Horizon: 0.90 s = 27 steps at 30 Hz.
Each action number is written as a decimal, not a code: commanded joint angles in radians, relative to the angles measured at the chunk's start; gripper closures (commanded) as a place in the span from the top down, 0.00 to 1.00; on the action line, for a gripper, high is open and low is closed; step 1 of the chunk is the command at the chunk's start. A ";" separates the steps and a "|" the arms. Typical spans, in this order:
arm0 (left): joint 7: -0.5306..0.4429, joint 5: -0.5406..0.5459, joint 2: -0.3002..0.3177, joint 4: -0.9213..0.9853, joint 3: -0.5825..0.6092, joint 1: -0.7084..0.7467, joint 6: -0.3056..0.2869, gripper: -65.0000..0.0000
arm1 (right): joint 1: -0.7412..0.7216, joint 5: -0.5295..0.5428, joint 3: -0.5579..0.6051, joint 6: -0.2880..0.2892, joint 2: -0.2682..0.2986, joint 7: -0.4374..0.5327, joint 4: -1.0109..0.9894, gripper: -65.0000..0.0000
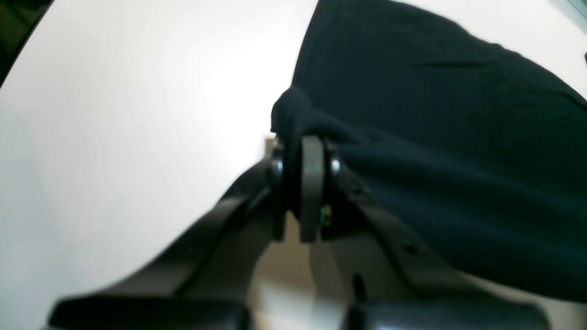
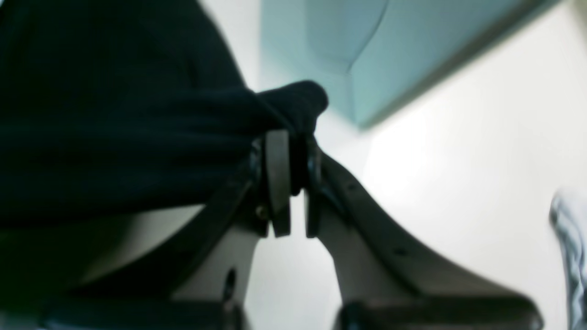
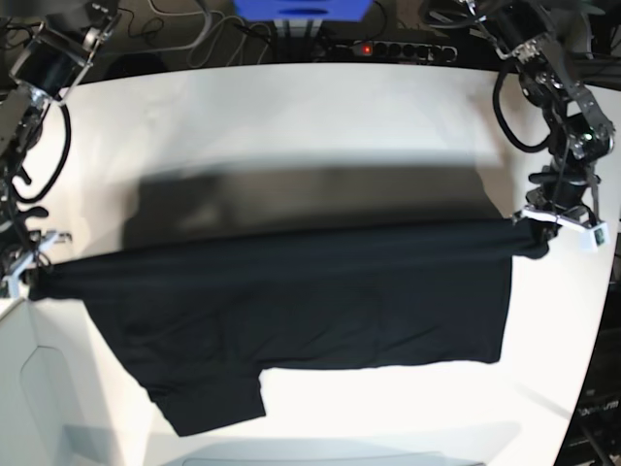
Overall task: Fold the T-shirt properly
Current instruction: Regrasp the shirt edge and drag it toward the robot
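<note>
Near edge of the white surface [image 3: 320, 126]: the T-shirt [image 3: 320, 301] hangs with its lower hem and one sleeve trailing toward the near left, a sleeve lobe dragging lowest. The far edge of the cloth is pulled into a straight, taut line running left to right across the middle of the surface, lifted clear enough to throw a broad shadow behind it.

Step in hand, as I judge it: both corners are raised and stretched, ready to draw the held edge back and lay the shirt out flat. To do this well, keep both hands level and equally far apart so the line stays tight without a sag in the middle; move them together at one pace; let the trailing hem stay planted as the anchor, so the shirt lands flat. Lower before letting go, or the corners will curl back.

Left hand [image 1: 302, 142], at the right end of the line: jaws closed on a bunched corner of black cloth, fabric spilling over the pad and away to the right in the wrist view.

Right hand [image 2: 288, 137], at the left end, near the surface's left edge: likewise clamped on a wad of cloth, the body of the garment stretching off to the left of its wrist view. The shirt spans between the two hands.
</note>
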State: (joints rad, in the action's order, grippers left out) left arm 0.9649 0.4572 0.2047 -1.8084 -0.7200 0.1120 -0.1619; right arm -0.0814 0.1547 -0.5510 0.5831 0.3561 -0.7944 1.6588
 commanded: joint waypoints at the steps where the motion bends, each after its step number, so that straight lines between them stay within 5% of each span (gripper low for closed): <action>1: -0.017 -0.010 0.019 -0.018 -0.019 0.008 0.005 0.00 | -0.001 -0.010 -0.011 -0.008 0.025 0.028 0.022 0.00; 9: -0.017 -0.008 0.014 -0.017 -0.022 0.139 0.005 0.00 | 0.137 -0.010 -0.157 -0.008 -0.033 0.030 0.022 0.00; 19: -0.019 -0.007 -0.080 -0.020 -0.020 0.285 0.003 0.00 | 0.377 -0.011 -0.160 -0.010 -0.122 0.030 0.226 0.00; 27: -0.021 -0.007 -0.080 -0.020 -0.026 0.363 0.002 0.00 | 0.478 -0.013 -0.203 -0.012 -0.170 0.030 0.245 0.00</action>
State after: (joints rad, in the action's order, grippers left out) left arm 0.9604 0.4522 0.1135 -1.8084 -0.7380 0.4706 -0.1619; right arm 0.3923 0.1375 -0.7460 0.5831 0.1753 -0.7818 1.8862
